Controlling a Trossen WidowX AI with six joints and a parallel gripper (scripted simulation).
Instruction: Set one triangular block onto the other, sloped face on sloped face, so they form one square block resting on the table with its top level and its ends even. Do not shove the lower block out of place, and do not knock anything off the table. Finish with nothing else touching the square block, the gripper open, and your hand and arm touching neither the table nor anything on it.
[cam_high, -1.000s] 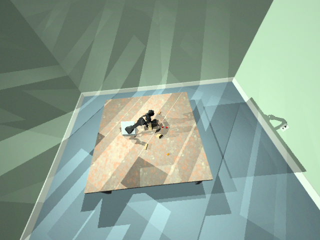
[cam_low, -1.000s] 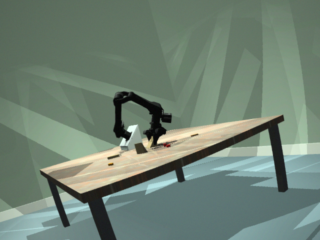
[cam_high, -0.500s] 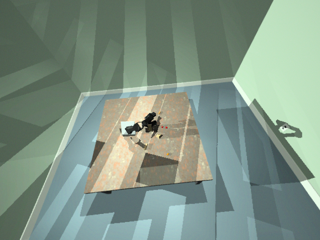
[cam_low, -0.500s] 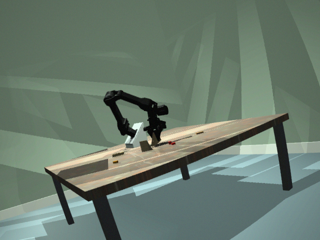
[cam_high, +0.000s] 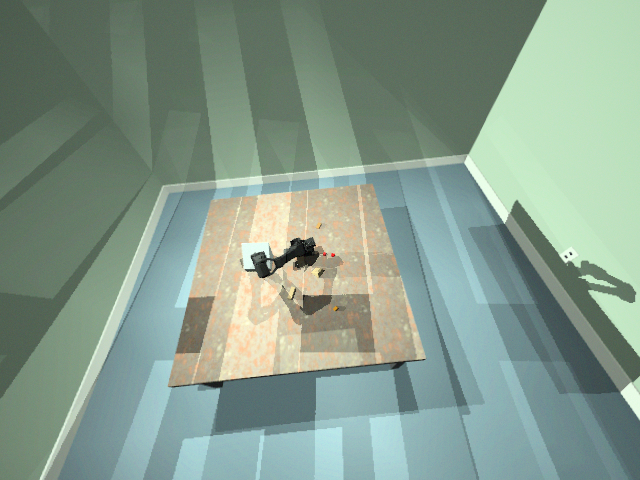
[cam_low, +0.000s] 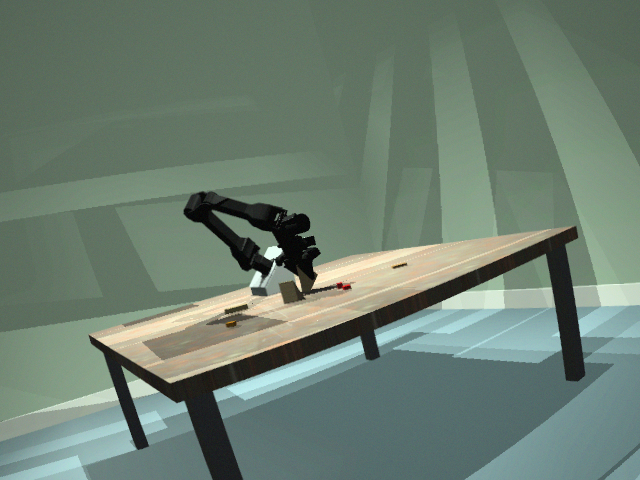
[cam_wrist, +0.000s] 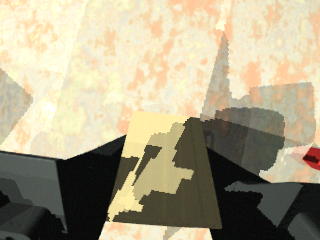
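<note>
My gripper (cam_low: 308, 277) is shut on a tan triangular block (cam_low: 306, 283) (cam_wrist: 165, 175), with a black finger on each side of it in the wrist view. In the exterior view the held block looks tilted, its narrow part downward, low at the table; I cannot tell whether it touches the table. In the top view the hand hides it. The other triangular block (cam_high: 317, 272) (cam_low: 289, 292) stands on the table close beside the held one, apart from the fingers. Its sloped face is too small to make out clearly.
Two small red pieces (cam_high: 332, 254) (cam_low: 346, 286) lie near the hand; one red piece (cam_wrist: 312, 158) shows in the wrist view. A tan bar (cam_high: 291, 292) (cam_low: 236, 308), an orange piece (cam_high: 336, 308) (cam_low: 231, 323) and an orange bar (cam_high: 318, 225) (cam_low: 399, 265) lie farther out. A white box (cam_high: 253, 249) is by the arm's base.
</note>
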